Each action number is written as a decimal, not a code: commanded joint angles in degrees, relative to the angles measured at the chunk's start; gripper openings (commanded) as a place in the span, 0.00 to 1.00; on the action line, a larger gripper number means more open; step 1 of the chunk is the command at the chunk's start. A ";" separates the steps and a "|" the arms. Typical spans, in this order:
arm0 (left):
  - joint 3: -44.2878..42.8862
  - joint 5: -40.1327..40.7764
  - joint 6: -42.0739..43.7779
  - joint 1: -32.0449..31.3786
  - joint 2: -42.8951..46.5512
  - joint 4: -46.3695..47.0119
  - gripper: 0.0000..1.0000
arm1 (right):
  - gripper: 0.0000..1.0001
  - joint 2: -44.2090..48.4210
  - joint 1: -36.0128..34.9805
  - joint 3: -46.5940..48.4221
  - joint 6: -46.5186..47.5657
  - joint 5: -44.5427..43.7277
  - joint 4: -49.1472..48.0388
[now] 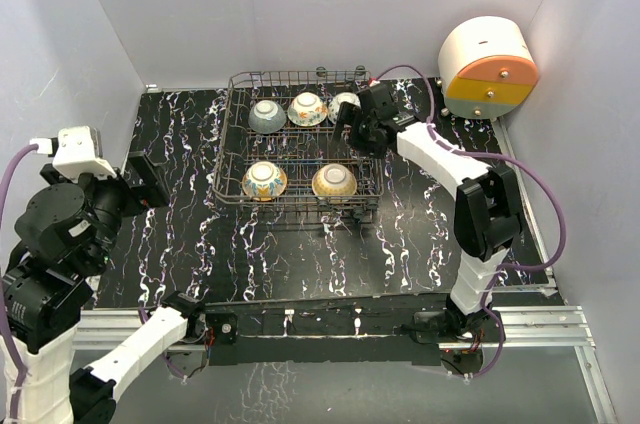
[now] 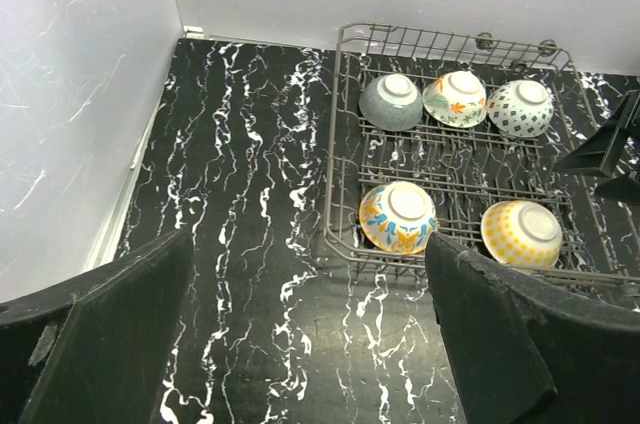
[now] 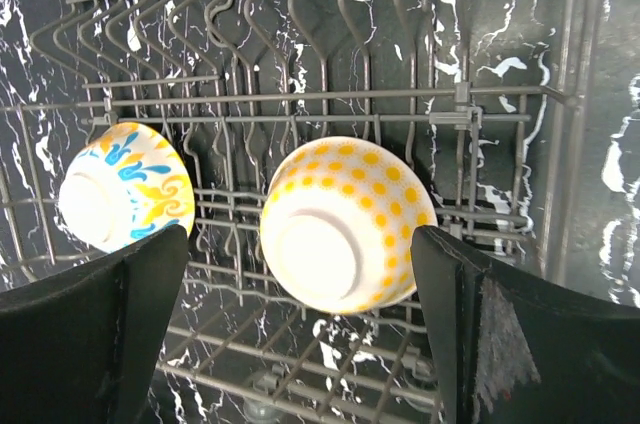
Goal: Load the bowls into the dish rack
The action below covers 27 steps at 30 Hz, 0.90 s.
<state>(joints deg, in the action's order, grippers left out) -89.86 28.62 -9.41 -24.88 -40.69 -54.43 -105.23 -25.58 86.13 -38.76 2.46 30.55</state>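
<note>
The dark wire dish rack [image 1: 290, 75] stands at the back middle of the table. Five bowls rest upside down in it: grey [image 1: 267, 116], orange-green floral [image 1: 307, 109] and blue-patterned [image 1: 345, 104] in the back row, orange-blue [image 1: 264, 181] and yellow polka-dotted [image 1: 334, 182] in the front row. My right gripper [image 1: 355, 131] hangs over the rack, open and empty. In the right wrist view its jaws [image 3: 300, 344] stand wide either side of the yellow bowl [image 3: 345, 224], above it. My left gripper [image 2: 300, 344] is open and empty over bare table left of the rack [image 2: 345, 144].
A round white, orange and yellow container [image 1: 488, 69] sits at the back right corner. White walls close the left, back and right sides. A metal rail [image 1: 540, 319] runs along the near edge.
</note>
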 commanded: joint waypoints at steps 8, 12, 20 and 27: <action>1.87 -14.36 -4.04 -0.16 -7.26 -1.46 0.97 | 0.99 10.07 -9.33 11.42 9.14 -8.63 16.42; 3.31 -17.81 -7.22 -0.16 -9.99 -0.09 0.97 | 0.99 12.78 -14.55 10.47 9.58 -11.80 21.14; 5.70 -21.02 -9.92 -0.16 -14.47 6.33 0.97 | 0.99 23.97 -14.93 2.19 9.57 -10.68 18.96; 7.32 -22.14 -9.40 -0.16 -18.57 11.10 0.97 | 0.99 25.61 -14.93 1.33 9.99 -11.82 23.90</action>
<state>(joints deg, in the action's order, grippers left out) -83.48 8.49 -18.65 -24.88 -57.87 -47.64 -81.06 -40.45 88.25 -29.63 -7.44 52.14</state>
